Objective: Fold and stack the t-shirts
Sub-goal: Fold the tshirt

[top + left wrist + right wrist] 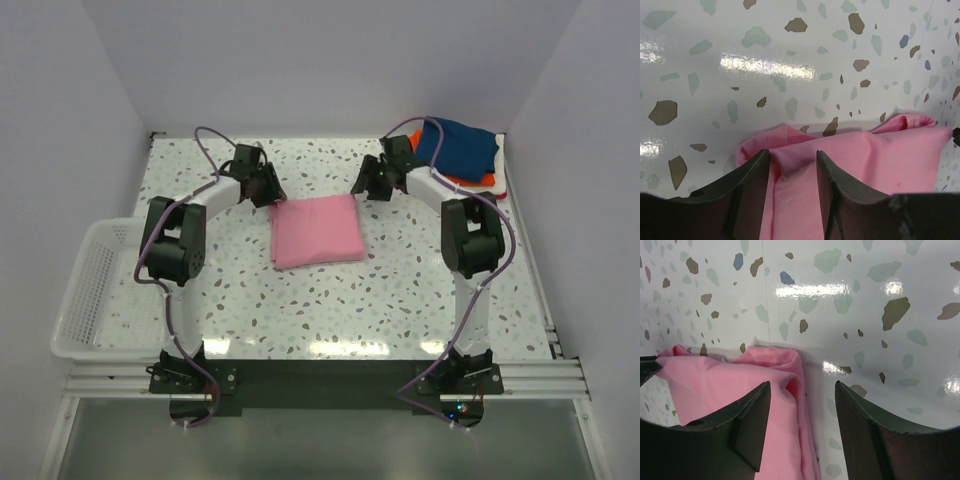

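As the folded pink t-shirt (316, 231) lies on the tabletop (400, 290), left gripper (792, 154) and right gripper (802, 387) flank its far corners, jaws spread.

White mesh basket (85, 290) sits at speckled table's (300, 310) left edge.

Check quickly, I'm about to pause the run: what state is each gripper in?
Left gripper: open, jaws apart over a corner of the pink t-shirt, holding nothing.
Right gripper: open over the shirt's edge, holding nothing.

Pink t-shirt (316, 230), shirt stack (460, 150) on table (400, 300)
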Action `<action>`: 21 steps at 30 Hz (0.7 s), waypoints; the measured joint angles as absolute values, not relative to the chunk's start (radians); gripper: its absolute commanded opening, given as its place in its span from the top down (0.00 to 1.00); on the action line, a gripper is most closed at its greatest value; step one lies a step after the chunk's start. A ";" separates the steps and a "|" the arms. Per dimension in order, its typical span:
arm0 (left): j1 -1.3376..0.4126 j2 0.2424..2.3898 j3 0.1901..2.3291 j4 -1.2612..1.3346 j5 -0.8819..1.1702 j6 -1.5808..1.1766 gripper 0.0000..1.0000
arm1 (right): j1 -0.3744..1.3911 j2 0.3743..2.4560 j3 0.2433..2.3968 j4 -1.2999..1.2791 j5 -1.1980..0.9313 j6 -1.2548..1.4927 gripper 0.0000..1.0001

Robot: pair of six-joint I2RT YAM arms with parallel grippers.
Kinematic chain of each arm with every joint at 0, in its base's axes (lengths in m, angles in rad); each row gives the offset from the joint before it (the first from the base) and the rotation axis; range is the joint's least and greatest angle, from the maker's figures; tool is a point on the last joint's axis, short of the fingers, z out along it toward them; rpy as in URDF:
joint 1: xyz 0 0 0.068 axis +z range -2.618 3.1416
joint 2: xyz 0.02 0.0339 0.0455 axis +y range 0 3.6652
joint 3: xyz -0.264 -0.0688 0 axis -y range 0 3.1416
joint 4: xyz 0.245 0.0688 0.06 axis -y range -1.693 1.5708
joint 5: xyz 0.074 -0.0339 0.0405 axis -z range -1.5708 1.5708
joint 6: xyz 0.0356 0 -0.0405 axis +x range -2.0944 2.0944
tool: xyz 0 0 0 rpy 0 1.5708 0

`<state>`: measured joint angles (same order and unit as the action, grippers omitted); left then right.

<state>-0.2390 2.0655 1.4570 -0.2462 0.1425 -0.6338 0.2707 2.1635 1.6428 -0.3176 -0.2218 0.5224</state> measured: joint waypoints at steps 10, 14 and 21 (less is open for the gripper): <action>-0.244 2.079 1.472 -0.249 0.138 -0.635 0.74 | 0.297 2.199 1.705 -0.320 -0.221 0.523 0.61; -0.246 2.079 1.472 -0.249 0.138 -0.635 0.82 | 0.306 2.220 1.723 -0.321 -0.219 0.524 0.62; -0.248 2.079 1.472 -0.249 0.139 -0.634 1.00 | 0.310 2.245 1.729 -0.329 -0.218 0.529 0.91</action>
